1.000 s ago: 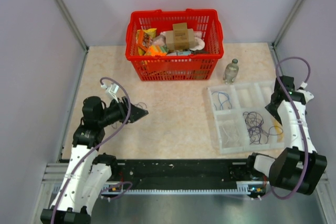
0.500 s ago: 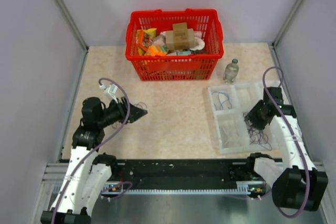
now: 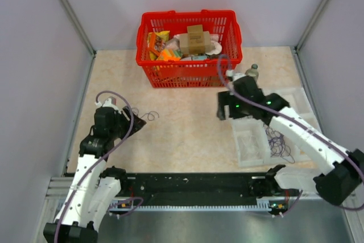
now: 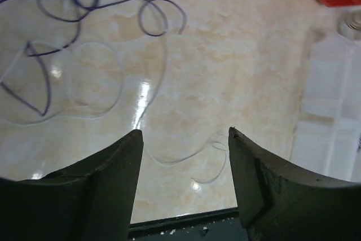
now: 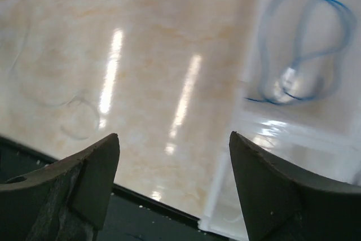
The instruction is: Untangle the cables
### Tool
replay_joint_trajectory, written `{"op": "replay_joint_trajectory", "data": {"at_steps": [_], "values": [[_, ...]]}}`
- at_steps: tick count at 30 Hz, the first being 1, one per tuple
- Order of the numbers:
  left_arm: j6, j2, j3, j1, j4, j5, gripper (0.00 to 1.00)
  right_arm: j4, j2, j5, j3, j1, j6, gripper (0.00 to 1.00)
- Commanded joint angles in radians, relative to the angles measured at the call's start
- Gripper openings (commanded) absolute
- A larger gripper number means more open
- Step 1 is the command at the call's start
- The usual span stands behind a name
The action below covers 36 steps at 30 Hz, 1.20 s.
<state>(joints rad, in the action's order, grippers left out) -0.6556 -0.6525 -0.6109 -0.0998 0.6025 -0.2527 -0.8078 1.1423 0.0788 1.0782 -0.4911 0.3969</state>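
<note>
Tangled cables point(image 4: 79, 4) lay just ahead of the open, empty left gripper point(image 4: 183, 134), well left of the wider open right gripper point(image 5: 175, 136).

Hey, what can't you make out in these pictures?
Top view: right arm covers part of the tray; cables beneath hidden.
Left wrist: purple cable cut off by the top edge; white cable faint in glare.
Right wrist: blue cable blurred, its ends unclear.
</note>
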Motion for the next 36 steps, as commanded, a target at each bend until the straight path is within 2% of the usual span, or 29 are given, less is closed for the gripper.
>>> {"op": "replay_joint_trajectory", "data": {"at_steps": [1, 3, 6, 9, 10, 11, 15, 19, 25, 28, 32, 35, 36], "values": [[-0.119, -0.068, -0.064, 0.000, 0.111, 0.289, 0.65, 0.174, 0.143, -0.073, 0.087, -0.321, -0.090, 0.78], [-0.144, -0.101, -0.053, 0.002, 0.112, 0.293, 0.65, 0.289, 0.232, -0.129, 0.091, -0.421, -0.089, 0.78], [-0.231, -0.130, -0.041, 0.011, 0.150, 0.299, 0.62, 0.554, 0.377, -0.203, 0.043, -0.539, -0.101, 0.75], [-0.346, -0.060, -0.017, 0.025, 0.213, 0.400, 0.56, 0.712, 0.549, -0.209, 0.052, -0.604, -0.127, 0.66], [-0.380, -0.006, -0.010, 0.025, 0.241, 0.458, 0.57, 0.751, 0.601, -0.233, 0.063, -0.607, -0.122, 0.61], [-0.412, 0.054, -0.007, 0.025, 0.259, 0.501, 0.56, 0.757, 0.638, -0.255, 0.089, -0.609, -0.128, 0.57], [-0.449, 0.246, -0.041, 0.025, 0.347, 0.673, 0.57, 0.756, 0.740, -0.145, 0.146, -0.684, -0.199, 0.57], [-0.472, 0.335, -0.088, 0.025, 0.416, 0.753, 0.58, 0.765, 0.801, -0.084, 0.189, -0.721, -0.202, 0.61], [-0.495, 0.356, -0.131, 0.023, 0.468, 0.820, 0.60, 0.759, 0.878, 0.041, 0.239, -0.751, -0.176, 0.63], [-0.512, 0.323, -0.139, 0.023, 0.482, 0.842, 0.61, 0.779, 0.904, 0.078, 0.232, -0.776, -0.196, 0.60], [-0.516, 0.251, -0.158, 0.025, 0.522, 0.851, 0.58, 0.743, 0.929, 0.125, 0.249, -0.780, -0.194, 0.50], [-0.507, 0.234, -0.168, 0.025, 0.528, 0.862, 0.57, 0.711, 0.925, 0.209, 0.250, -0.781, -0.199, 0.26], [-0.497, 0.247, -0.176, 0.025, 0.525, 0.877, 0.57, 0.705, 0.904, 0.258, 0.232, -0.781, -0.205, 0.10]]}}
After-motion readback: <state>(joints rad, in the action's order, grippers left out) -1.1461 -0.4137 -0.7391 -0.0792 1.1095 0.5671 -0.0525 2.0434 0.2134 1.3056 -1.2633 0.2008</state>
